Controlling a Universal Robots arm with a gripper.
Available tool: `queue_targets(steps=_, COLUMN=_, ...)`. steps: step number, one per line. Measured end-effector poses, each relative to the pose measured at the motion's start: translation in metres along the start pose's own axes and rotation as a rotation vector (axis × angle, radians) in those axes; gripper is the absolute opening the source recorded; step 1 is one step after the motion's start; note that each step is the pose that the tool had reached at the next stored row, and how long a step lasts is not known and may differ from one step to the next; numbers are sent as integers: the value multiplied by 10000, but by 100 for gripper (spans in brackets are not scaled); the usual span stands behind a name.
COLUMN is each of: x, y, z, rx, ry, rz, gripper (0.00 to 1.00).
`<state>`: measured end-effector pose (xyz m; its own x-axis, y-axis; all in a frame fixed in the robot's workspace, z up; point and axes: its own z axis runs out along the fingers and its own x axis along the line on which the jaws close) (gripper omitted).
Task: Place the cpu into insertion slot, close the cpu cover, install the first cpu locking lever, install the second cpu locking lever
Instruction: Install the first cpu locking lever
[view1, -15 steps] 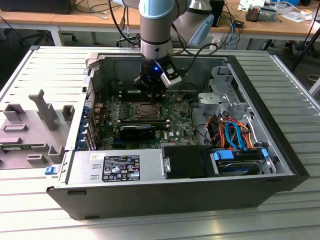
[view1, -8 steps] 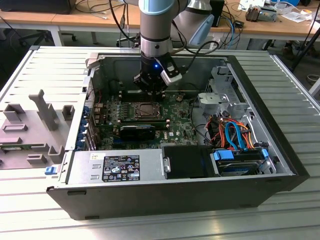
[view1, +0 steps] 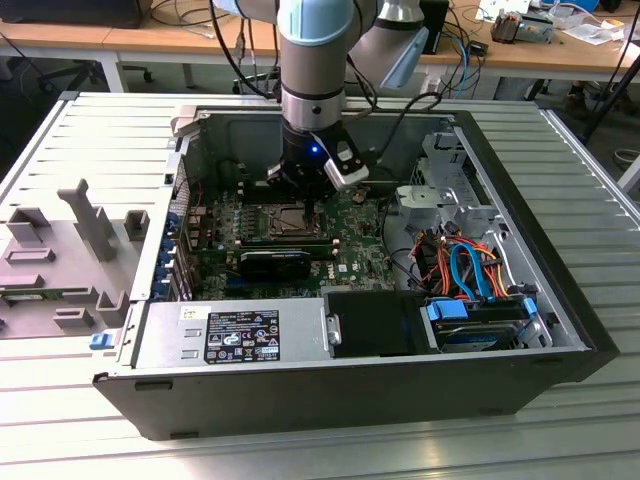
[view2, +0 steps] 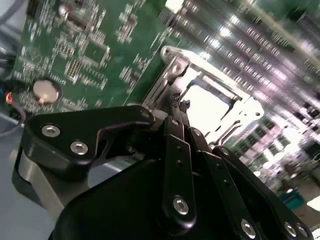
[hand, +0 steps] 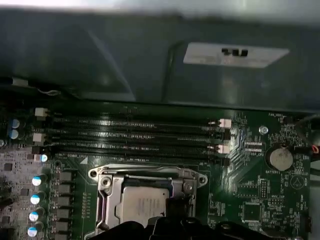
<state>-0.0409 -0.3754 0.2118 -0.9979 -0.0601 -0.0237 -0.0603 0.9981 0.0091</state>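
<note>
In the exterior view my gripper (view1: 300, 192) hangs inside the open computer case, just above the right edge of the insertion slot (view1: 285, 221). The cpu (hand: 144, 206) lies flat in the slot, its dull silver top showing. The cpu cover (hand: 107, 186), a silver frame, lies down around it. In the second wrist view the gripper (view2: 179, 103) has its black fingertips (view2: 173, 100) drawn together, shut, over the edge of the cover (view2: 175, 62), with the bright cpu (view2: 210, 107) just beyond. I cannot make out whether they touch a locking lever.
Long black memory slots (hand: 135, 135) run beside the socket, with a coin battery (hand: 278, 158) nearby. A black card (view1: 275, 263), the power supply (view1: 240, 335) and drive bays with orange and blue cables (view1: 470, 270) fill the case. Grey fixtures (view1: 70, 250) sit at the exterior view's left.
</note>
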Motion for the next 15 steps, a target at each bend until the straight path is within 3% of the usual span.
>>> queue_targets(steps=4, x=4, y=-70, z=-11, rx=1, ry=1, rz=-1, gripper=11)
queue_targets(steps=11, x=-4, y=-71, z=-331, rx=0, ry=0, rz=0, gripper=11)
queue_targets(steps=15, x=-7, y=-70, z=-462, rx=-1, ry=0, rz=0, gripper=11)
